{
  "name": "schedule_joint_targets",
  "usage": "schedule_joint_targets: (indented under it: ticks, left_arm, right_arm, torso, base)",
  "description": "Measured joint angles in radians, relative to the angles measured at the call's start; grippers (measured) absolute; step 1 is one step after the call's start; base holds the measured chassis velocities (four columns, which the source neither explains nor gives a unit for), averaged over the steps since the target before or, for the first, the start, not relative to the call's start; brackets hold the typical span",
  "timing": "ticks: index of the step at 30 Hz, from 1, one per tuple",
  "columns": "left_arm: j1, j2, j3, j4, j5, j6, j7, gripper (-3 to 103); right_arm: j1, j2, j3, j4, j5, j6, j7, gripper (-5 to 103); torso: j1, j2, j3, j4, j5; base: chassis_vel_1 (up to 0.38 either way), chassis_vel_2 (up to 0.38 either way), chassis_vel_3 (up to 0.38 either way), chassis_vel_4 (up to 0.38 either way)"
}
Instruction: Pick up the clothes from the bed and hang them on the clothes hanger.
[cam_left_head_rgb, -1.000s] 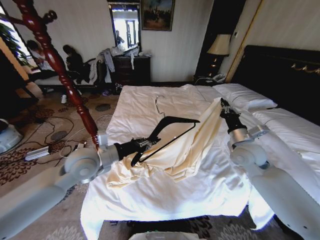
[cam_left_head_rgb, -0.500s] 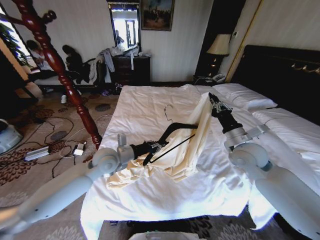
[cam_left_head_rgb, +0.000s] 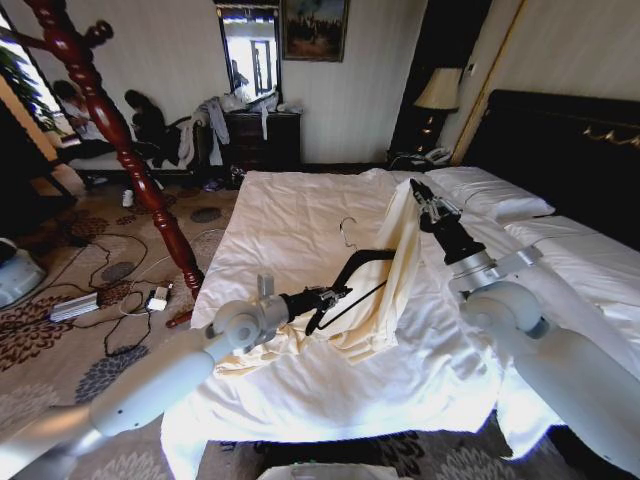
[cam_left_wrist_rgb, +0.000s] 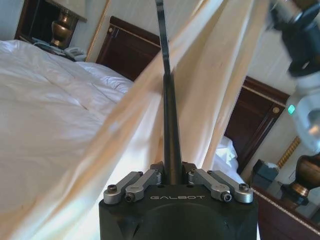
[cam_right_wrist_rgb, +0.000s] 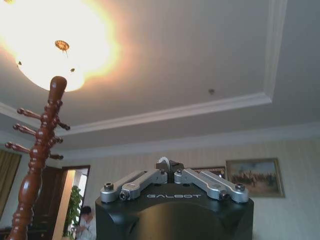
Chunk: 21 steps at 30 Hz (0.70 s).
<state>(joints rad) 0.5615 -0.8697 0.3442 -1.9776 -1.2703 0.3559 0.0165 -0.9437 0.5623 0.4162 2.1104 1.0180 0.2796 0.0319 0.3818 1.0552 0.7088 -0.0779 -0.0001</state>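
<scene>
Two claws share the work over the bed (cam_left_head_rgb: 300, 215). Nearest, the left claw (cam_left_head_rgb: 328, 296) is clamped on the clothes hanger (cam_left_head_rgb: 362, 262), holding it by the lower end of one black shoulder so that the frame stands slanted above the duvet with its silver hook pointing away from the robot. In the left wrist view the jaws pinch the thin black bar (cam_left_wrist_rgb: 172, 145) between them, with cream cloth (cam_left_wrist_rgb: 125, 135) running past on both sides.

Just beyond, the right claw (cam_left_head_rgb: 420, 195) has pinched shut on the top edge of the cream garment (cam_left_head_rgb: 385, 285) and holds it high, so the fabric hangs in a long fold against the hanger's far shoulder while its lower part lies crumpled on the duvet. Lifting it this way seems meant to open the cloth so the hanger can be worked inside; the hanging is not yet done.

Farther off, white pillows (cam_left_head_rgb: 490, 195) lie against the black headboard (cam_left_head_rgb: 560, 140), with a lamp (cam_left_head_rgb: 437, 92) in the corner. A turned wooden coat stand (cam_left_head_rgb: 120, 140) rises beside the bed on the robot's left, clear of the arms for now.
</scene>
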Motion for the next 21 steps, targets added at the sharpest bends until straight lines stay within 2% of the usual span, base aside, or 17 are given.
schedule_joint_targets:
  ticks: [3,9,15,21]
  left_arm:
    - [0.010,-0.008,0.003,0.012,0.027,0.000,0.000,17]
    - [0.002,0.001,-0.011,0.007,0.030,0.000,0.000,17]
    - [0.001,0.060,-0.063,-0.044,-0.002,0.000,-0.017,17]
    - [0.030,0.111,-0.077,-0.088,-0.005,0.008,-0.025,17]
  right_arm:
    - [-0.004,-0.008,0.012,0.014,0.003,0.001,0.000,1]
    - [-0.014,-0.010,0.017,0.016,-0.009,-0.001,0.002,1]
    - [-0.016,0.004,0.006,-0.026,-0.027,-0.006,0.008,1]
    - [-0.006,0.009,0.007,-0.064,-0.035,-0.005,0.009,1]
  torso:
    - [0.000,0.000,0.000,0.0000,0.0000]
    - [0.000,0.000,0.000,-0.0001,0.0001]
    - [0.000,0.000,0.000,0.0000,0.0000]
    - [0.000,0.000,0.000,0.0000,0.0001]
  base:
    - [0.000,0.000,0.000,0.000]
    - [0.000,0.000,0.000,0.000]
    - [0.000,0.000,0.000,0.000]
    - [0.000,0.000,0.000,0.000]
